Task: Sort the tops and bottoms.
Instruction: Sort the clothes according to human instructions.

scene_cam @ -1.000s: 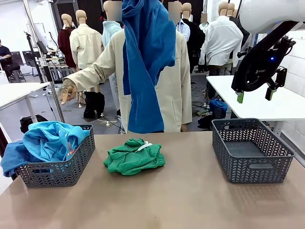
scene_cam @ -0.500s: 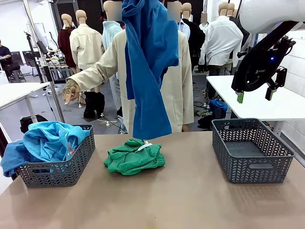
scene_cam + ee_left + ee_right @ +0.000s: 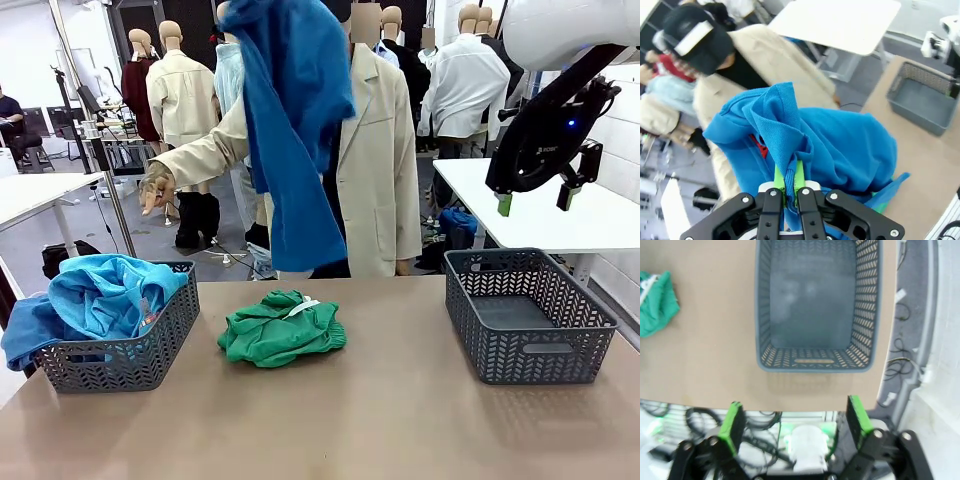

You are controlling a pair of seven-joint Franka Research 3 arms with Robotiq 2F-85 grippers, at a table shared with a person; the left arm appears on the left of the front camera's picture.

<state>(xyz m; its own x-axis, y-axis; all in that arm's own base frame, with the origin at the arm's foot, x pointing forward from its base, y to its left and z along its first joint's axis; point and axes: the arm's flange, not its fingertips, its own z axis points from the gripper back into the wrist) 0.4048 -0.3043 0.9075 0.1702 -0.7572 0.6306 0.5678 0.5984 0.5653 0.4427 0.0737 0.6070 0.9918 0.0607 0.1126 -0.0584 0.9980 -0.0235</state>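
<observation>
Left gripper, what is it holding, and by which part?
The left gripper is shut on a royal blue cloth garment, pinching a bunched fold of its fabric.

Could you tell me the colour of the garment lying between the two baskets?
Bright green; the garment shows best in the front view.

- Hanging top (image 3: 295,120): royal blue, plain.
- Heaped tops (image 3: 105,295): sky blue.
- Bottoms (image 3: 283,328): bright green, white label.
- Left basket (image 3: 130,362) and right basket (image 3: 500,350): dark grey, chevron openwork.
- Table (image 3: 400,420): tan.
- Person's coat (image 3: 375,170): beige.
</observation>
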